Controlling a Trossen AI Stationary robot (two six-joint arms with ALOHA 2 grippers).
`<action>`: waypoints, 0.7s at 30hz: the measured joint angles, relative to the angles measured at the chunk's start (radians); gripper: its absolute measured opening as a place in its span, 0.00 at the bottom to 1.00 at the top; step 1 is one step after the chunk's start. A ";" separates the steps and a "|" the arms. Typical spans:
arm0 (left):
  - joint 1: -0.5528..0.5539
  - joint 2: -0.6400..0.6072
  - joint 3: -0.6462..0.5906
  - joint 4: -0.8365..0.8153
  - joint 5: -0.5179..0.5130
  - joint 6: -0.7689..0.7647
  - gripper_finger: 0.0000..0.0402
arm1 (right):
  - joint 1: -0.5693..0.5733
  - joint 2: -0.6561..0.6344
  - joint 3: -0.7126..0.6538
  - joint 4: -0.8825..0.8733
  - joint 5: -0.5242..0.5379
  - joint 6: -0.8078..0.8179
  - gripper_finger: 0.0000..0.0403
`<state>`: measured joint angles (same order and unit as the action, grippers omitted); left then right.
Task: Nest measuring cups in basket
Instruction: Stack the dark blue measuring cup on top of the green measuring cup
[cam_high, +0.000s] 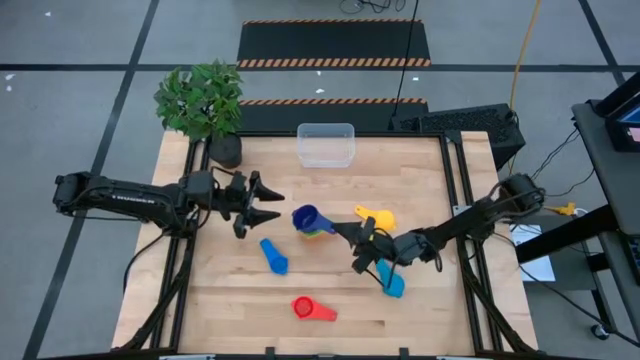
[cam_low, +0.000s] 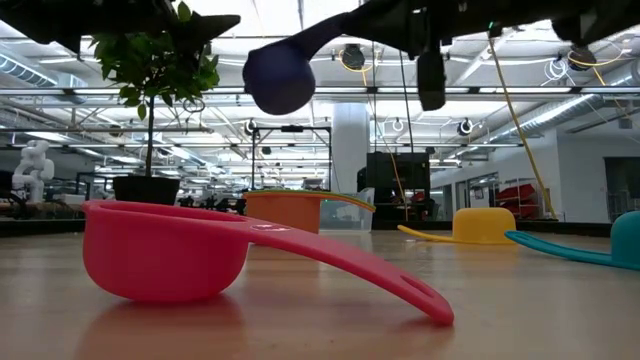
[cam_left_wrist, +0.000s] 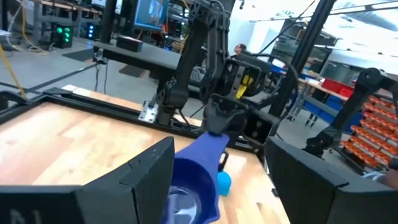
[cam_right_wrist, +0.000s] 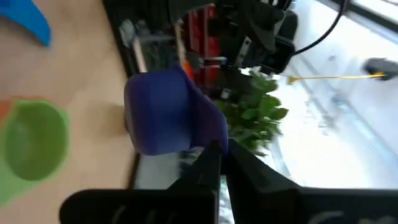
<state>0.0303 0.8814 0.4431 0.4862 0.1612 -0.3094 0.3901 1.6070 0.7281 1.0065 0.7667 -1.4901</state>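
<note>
— Two arms over the table, as I see it. What's on the left?

— Left gripper (cam_high: 268, 204) hangs mid-table with fingers spread, nothing between them. Its tips point at the dark blue cup (cam_high: 306, 217), just beside it.

— And that cup?

— Lifted above the green cup (cam_right_wrist: 34, 140) and orange cup (cam_low: 283, 209). Right gripper (cam_high: 347, 231) pinches its handle, fingers pressed together.

— Other cups?

— On the wood: a blue cup (cam_high: 274, 256) left of centre, a red cup (cam_high: 311, 309) near the front edge, a yellow cup (cam_high: 378, 216) right of the stack, a teal cup (cam_high: 392, 285) under my right arm.

— Basket?

— Basket (cam_high: 326, 145) sits at the back edge, right of the plant (cam_high: 203, 100), well apart from every cup.
</note>
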 joint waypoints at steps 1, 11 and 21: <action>0.000 0.000 0.000 0.000 -0.007 0.003 0.64 | -0.004 -0.027 0.000 -0.059 -0.026 0.051 0.00; 0.000 0.000 0.000 -0.020 -0.031 0.019 0.64 | -0.067 -0.214 -0.018 -0.338 -0.298 0.320 0.00; 0.001 0.003 0.000 -0.032 -0.032 0.027 0.64 | -0.159 -0.294 -0.085 -0.328 -0.379 0.444 0.00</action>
<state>0.0311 0.8841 0.4427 0.4540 0.1291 -0.2828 0.2314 1.3129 0.6434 0.6780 0.3872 -1.0465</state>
